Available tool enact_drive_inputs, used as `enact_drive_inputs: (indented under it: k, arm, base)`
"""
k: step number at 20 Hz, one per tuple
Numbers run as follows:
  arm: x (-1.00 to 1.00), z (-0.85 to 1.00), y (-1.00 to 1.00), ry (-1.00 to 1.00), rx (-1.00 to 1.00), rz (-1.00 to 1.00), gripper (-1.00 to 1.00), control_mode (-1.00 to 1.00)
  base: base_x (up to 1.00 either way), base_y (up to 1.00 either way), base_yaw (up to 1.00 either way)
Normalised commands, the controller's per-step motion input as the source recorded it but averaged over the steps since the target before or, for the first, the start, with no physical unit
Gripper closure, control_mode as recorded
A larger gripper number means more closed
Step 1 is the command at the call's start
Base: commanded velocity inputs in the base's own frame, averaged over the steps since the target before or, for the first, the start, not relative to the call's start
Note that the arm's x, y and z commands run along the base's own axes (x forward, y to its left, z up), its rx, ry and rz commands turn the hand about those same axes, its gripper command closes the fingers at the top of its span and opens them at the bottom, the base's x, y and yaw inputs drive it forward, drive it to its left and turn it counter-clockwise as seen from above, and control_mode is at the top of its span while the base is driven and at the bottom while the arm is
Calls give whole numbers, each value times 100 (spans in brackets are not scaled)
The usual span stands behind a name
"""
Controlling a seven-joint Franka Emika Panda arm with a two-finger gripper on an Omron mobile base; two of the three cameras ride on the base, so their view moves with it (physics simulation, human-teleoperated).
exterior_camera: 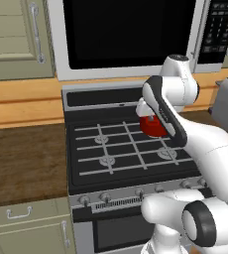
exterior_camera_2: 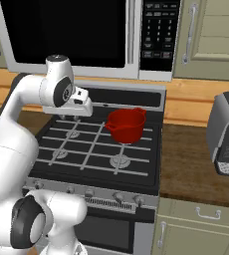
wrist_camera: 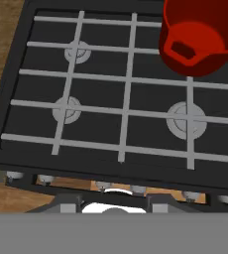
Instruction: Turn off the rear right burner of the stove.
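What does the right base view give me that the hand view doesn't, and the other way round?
Right base view alone: the microwave above the stove, its keypad, the stove's back panel, a grey appliance on the counter to the right, and the robot arm over the stove's left side.
Hand view alone: a straight-down look over the grates, with the claw fingertips at the bottom near the knob row.
Both: the stove, its burners, and the red pot on the rear right burner.
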Motion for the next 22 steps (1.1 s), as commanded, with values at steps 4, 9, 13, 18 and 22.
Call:
enact_drive_inputs:
  k: [4,9,13,18,22]
  arm:
    - [-27,-6,-26,-1,2,-3,-100,-100]
    - [-61,-19,-88,-1,13,-17,-100,-100]
    - [-45,-16,-93,0,12,-22,-100,-100]
    - [-45,-13,-83,0,10,-21,-100,-100]
    - [-59,-32,-88,0,10,-21,-100,-100]
  base:
    - [0,0,0]
    - [0,0,0]
    - [0,0,0]
    - [0,0,0]
    - [0,0,0]
